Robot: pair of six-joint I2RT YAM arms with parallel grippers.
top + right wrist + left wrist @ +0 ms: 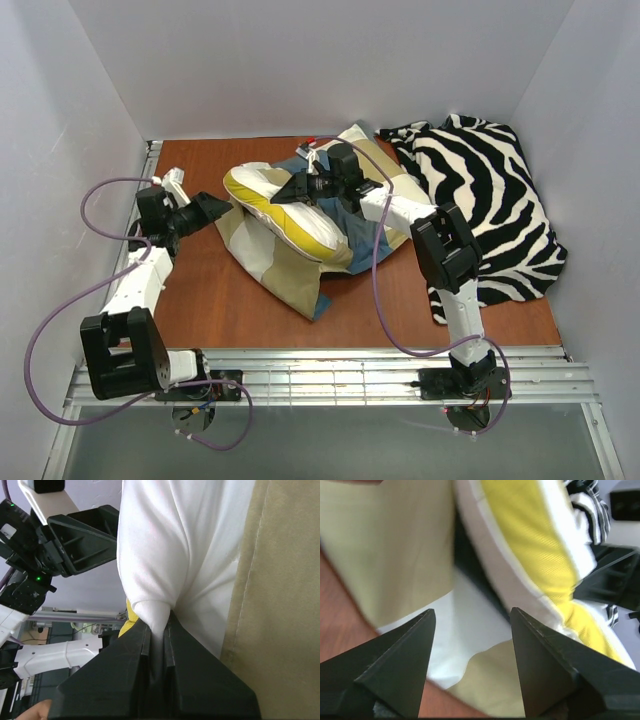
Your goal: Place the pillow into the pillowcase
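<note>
The pillow (285, 215), white with a yellow side, lies tilted on top of the pillowcase (272, 272), a tan, cream and blue checked cover on the brown table. My right gripper (300, 188) is shut on a pinch of the pillow's white fabric (160, 555), with its jaw tips (157, 622) closed around the fold. The tan pillowcase (285, 605) lies beneath it. My left gripper (222, 205) is open and empty at the pillowcase's left edge. In the left wrist view, the gripper (472, 625) hangs over cream and tan pillowcase cloth (400, 555), with the pillow (530, 545) just beyond.
A black-and-white zebra-striped cloth (490, 200) lies bunched at the back right, under the right arm. White walls close in the table on three sides. A metal rail (330, 375) runs along the near edge.
</note>
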